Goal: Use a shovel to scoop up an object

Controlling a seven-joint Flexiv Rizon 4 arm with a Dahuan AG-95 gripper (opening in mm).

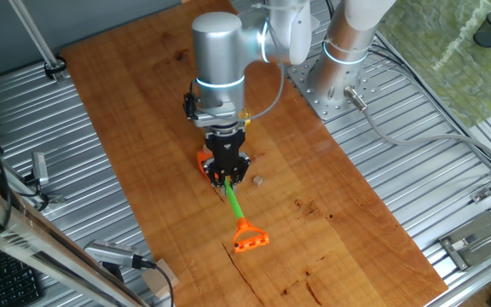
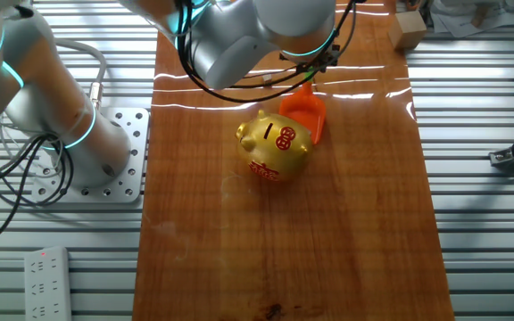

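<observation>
orange-bladed toy plastic shovel (image 1: 244, 223) with thin green shaft: long axis runs near-right from black two-finger gripper (image 1: 227, 178), which looks clamped on the shaft. tiny pale tan wooden cube (image 1: 259, 181): just right of the gripper, apart from the blade.

The wooden table (image 1: 339, 213) bears the shovel (image 1: 235, 207), cube (image 1: 259, 181) and pig (image 2: 275, 146).

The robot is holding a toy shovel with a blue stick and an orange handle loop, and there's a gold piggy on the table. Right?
Almost. The shovel's stick is bright green, not blue; one fixed view shows it running from the gripper to the orange handle loop. The gold piggy is on the table, in the other fixed view.
</observation>
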